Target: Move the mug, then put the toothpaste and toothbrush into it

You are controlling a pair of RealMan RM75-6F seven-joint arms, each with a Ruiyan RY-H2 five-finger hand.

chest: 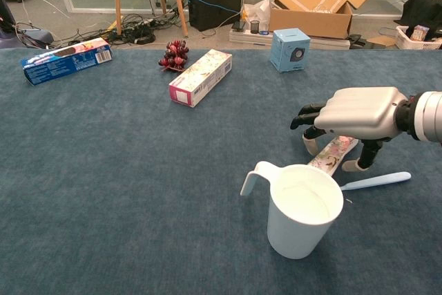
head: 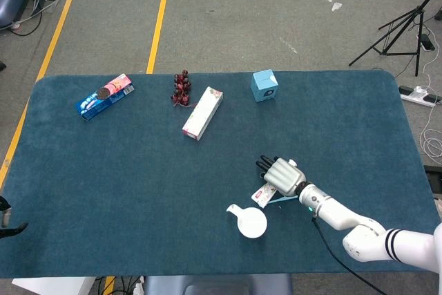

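Right hand [chest: 359,114], a silver-backed five-finger unit with dark fingers, sits low over the floral-printed toothpaste tube [chest: 333,153]; thumb and fingers straddle the tube and reach down to the cloth on either side, but whether they actually clamp it cannot be told from either view. Toothpaste tube lies flat on the dark blue cloth-covered table [chest: 124,170], just behind the white plastic mug [chest: 298,210], which stands upright with its handle toward the left. Pale blue toothbrush [chest: 376,180] lies flat just right of the mug, beside the tube, under the wrist. In the head view the same hand [head: 282,175] covers most of the tube [head: 263,195], with the mug [head: 251,222] just below it. Along the far side lie a blue biscuit packet [head: 103,96], a dark red grape bunch [head: 181,88], a long white-and-pink carton [head: 202,113] and a small light blue cube-shaped box [head: 264,85]. Left hand is partly in view at the left edge of the head view.
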